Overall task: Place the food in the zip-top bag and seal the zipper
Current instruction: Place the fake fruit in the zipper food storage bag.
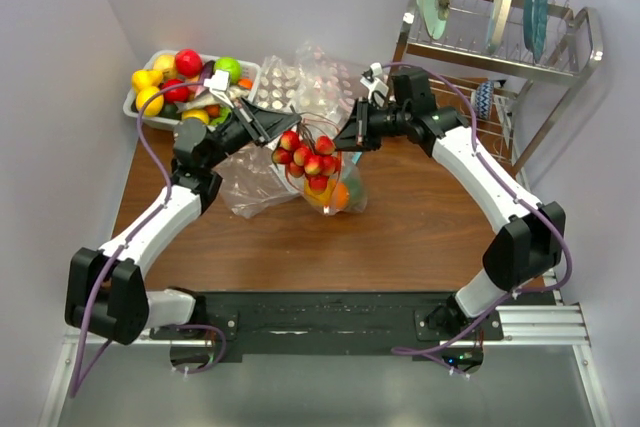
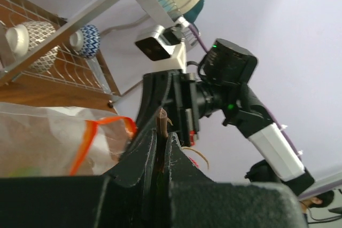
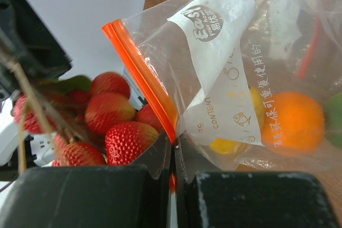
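Observation:
The zip-top bag (image 1: 345,197) lies mid-table with its mouth held up; an orange (image 3: 299,118), a lemon (image 3: 227,145) and a green lime (image 3: 334,118) show inside it. My right gripper (image 1: 350,135) is shut on the orange-red zipper (image 3: 141,73) at the bag's edge, its jaws (image 3: 173,142) pinching the strip. My left gripper (image 1: 272,127) is shut on the brown stem (image 2: 161,118) of the red strawberry cluster (image 1: 308,155), which hangs at the bag's mouth, left of the strip. The cluster (image 3: 123,137) also fills the lower left of the right wrist view.
A white bin (image 1: 135,112) with more toy fruit stands at the back left. Other clear bags lie behind (image 1: 310,72) and to the left (image 1: 250,192). A dish rack (image 1: 500,52) with plates and cups stands at the back right.

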Robot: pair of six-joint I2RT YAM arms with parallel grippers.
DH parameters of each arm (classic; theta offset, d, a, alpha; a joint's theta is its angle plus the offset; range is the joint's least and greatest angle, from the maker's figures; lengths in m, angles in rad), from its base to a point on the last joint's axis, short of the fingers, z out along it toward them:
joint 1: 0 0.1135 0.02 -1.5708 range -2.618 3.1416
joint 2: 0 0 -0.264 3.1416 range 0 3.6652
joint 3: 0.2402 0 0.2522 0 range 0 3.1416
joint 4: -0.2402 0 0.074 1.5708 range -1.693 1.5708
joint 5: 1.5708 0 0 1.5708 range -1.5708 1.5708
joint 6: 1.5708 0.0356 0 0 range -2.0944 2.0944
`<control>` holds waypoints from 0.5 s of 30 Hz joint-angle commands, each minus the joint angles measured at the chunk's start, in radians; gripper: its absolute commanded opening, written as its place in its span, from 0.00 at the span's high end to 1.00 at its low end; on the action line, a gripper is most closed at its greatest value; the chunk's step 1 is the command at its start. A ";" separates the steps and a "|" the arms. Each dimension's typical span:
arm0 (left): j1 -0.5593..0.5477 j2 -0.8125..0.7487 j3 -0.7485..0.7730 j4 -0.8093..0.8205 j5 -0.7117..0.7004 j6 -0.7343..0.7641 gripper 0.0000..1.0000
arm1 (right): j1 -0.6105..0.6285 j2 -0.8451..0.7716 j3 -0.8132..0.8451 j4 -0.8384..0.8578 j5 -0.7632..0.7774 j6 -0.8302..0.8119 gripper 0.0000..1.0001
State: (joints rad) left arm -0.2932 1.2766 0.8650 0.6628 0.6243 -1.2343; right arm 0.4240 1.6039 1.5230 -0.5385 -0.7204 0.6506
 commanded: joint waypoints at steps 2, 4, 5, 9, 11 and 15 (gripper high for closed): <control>-0.011 0.029 0.018 -0.046 -0.087 0.191 1.00 | -0.007 -0.061 0.035 -0.008 -0.047 0.009 1.00; -0.021 0.018 0.054 -0.162 -0.164 0.304 1.00 | -0.008 -0.062 0.031 -0.017 -0.045 0.004 1.00; -0.036 0.017 0.061 -0.192 -0.187 0.332 1.00 | -0.008 -0.064 0.026 -0.017 -0.045 0.003 1.00; -0.092 0.010 0.127 -0.320 -0.306 0.453 1.00 | -0.008 -0.058 0.012 -0.012 -0.047 0.004 1.00; -0.142 0.001 0.150 -0.357 -0.402 0.533 1.00 | -0.007 -0.056 0.005 -0.006 -0.048 0.006 1.00; -0.221 0.007 0.195 -0.396 -0.509 0.626 1.00 | -0.008 -0.047 -0.006 0.015 -0.054 0.021 1.00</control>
State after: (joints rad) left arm -0.4442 1.3014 0.9771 0.3199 0.2832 -0.7792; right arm 0.4152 1.5826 1.5196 -0.5613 -0.7231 0.6491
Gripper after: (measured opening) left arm 0.066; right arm 0.012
